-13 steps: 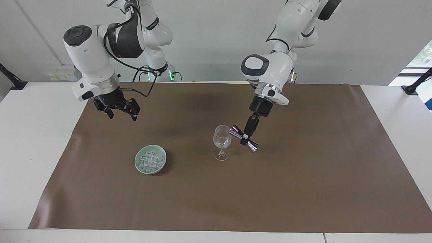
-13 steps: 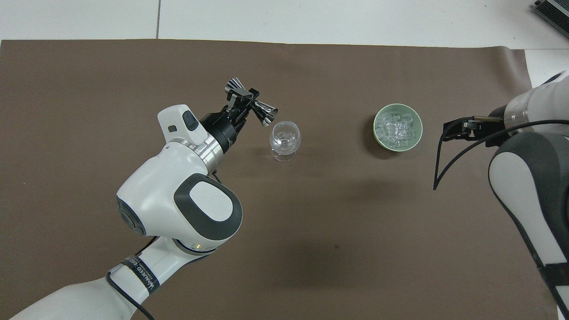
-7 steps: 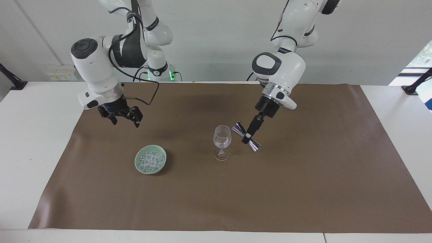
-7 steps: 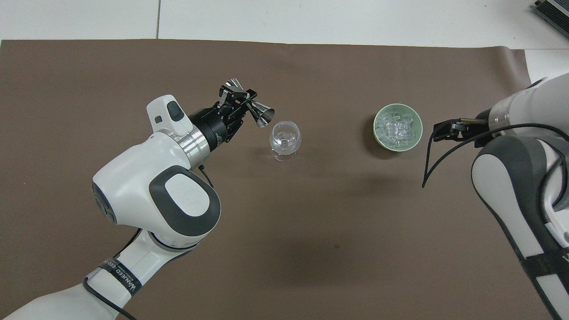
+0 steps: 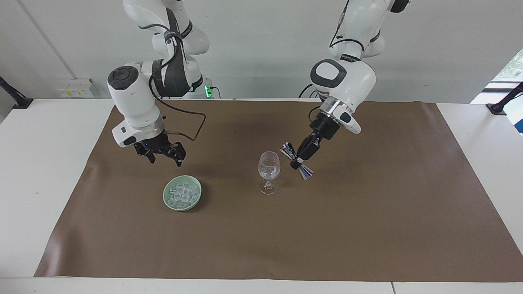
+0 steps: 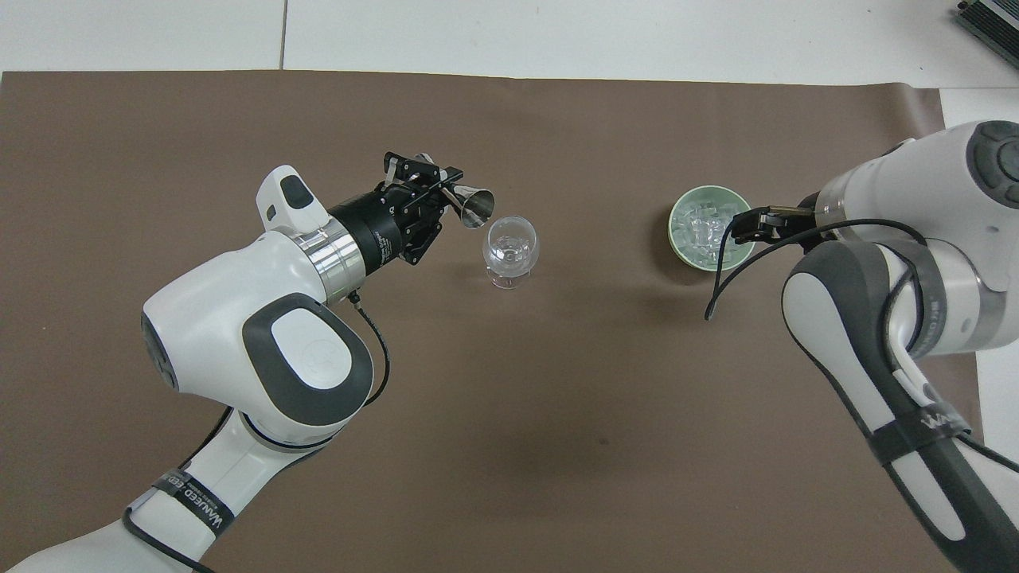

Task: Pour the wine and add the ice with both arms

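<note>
Facing view: my left tool (image 5: 297,164) gripped a steel jigger (image 5: 297,161) by its waist, tilted beside the wine glass (image 5: 269,172) rim. My right tool (image 5: 163,154), fingers spread, hung above the brown mat (image 5: 367,228) beside the green bowl (image 5: 168,195) of ice (image 5: 182,193).

Overhead view: the jigger (image 6: 474,205) mouth faced the glass (image 6: 510,248); the right tool (image 6: 748,227) overlapped the bowl (image 6: 683,248) rim on the worktop (image 6: 557,36).

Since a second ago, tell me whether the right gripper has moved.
Yes. In the facing view the right gripper, open, has come toward the green bowl of ice and now hangs just above its robot-side rim.
</note>
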Controlling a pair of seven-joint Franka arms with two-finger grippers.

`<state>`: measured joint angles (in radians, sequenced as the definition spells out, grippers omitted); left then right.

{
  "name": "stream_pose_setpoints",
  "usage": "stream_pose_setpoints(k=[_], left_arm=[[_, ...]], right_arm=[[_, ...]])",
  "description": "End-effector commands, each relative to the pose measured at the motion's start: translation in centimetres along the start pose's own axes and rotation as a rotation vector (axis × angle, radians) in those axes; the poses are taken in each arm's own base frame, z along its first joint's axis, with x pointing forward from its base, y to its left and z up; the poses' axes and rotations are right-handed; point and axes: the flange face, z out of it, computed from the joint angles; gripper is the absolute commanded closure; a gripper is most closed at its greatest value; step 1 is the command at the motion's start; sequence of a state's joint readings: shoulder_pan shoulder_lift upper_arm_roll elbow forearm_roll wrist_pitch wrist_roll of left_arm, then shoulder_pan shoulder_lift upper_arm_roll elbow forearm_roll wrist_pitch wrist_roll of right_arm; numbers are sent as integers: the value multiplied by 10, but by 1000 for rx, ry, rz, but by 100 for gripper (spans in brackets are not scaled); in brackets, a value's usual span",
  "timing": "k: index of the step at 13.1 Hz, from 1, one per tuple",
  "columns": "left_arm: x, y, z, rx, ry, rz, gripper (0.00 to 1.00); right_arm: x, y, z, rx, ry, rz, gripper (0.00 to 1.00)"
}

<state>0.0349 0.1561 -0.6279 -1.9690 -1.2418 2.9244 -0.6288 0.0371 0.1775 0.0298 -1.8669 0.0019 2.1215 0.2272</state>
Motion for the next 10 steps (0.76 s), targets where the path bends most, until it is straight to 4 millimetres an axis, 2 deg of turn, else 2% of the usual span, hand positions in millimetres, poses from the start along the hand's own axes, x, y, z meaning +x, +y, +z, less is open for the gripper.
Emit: stream_pose_setpoints(k=[1, 3, 5, 7, 10], left_arm=[[10, 8, -25, 48, -65, -104, 100], [15, 7, -29, 75, -85, -150, 100], [36, 10, -37, 127, -123, -318, 100], [59, 16, -49, 190, -116, -435, 100], [88, 24, -66, 231, -88, -575, 100]], right_arm=[[5, 0, 27, 20, 15, 24, 0], [6, -10, 34, 25, 28, 46, 0], [8, -15, 43, 28, 32, 50, 0], [8, -29, 55, 32, 37, 32, 0], [13, -31, 77, 31, 51, 18, 0]])
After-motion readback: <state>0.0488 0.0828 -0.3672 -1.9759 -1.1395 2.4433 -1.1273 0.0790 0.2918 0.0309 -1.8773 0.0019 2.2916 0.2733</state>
